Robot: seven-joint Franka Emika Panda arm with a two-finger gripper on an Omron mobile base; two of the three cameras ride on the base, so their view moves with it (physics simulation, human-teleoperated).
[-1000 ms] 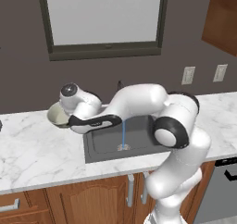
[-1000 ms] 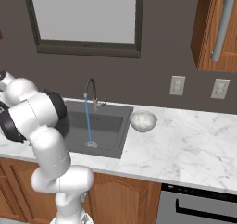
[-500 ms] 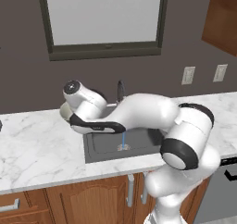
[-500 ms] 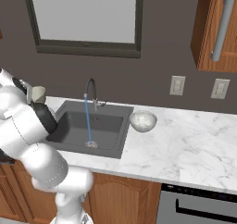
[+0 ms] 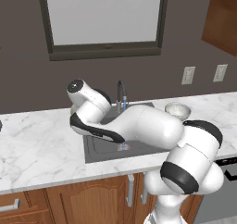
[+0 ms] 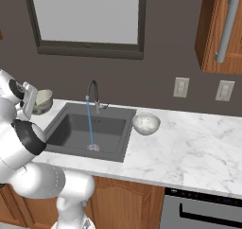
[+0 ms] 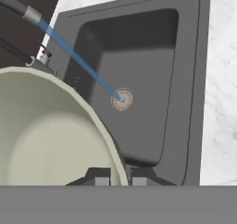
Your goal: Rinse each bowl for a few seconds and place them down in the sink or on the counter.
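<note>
My gripper [image 7: 118, 177] is shut on the rim of the olive-beige bowl [image 7: 51, 140], whose pale cream inside takes up the left of the hand view. In the right base view the bowl [image 6: 44, 100] hangs tilted above the counter at the sink's left edge, with the gripper [image 6: 33, 102] on its left side. From the left base the arm hides most of the bowl [image 5: 73, 110]. The dark sink [image 7: 152, 52] lies below. The marbled bowl [image 6: 145, 123] [image 5: 178, 109] stands on the counter [image 6: 189, 152] just right of the sink [image 6: 71, 128].
The faucet [image 6: 93, 93] [image 5: 120, 96] is running; a blue stream [image 6: 90, 124] [image 7: 78, 61] falls onto the drain [image 7: 122, 99]. Wall sockets [image 6: 180, 87] sit behind the counter on the right. A wooden cabinet [image 6: 222, 29] hangs at upper right.
The arm has swung right and carried the olive-beige bowl from over the left counter toward the sink's edge. The marbled bowl and the water stream stay as they were.
</note>
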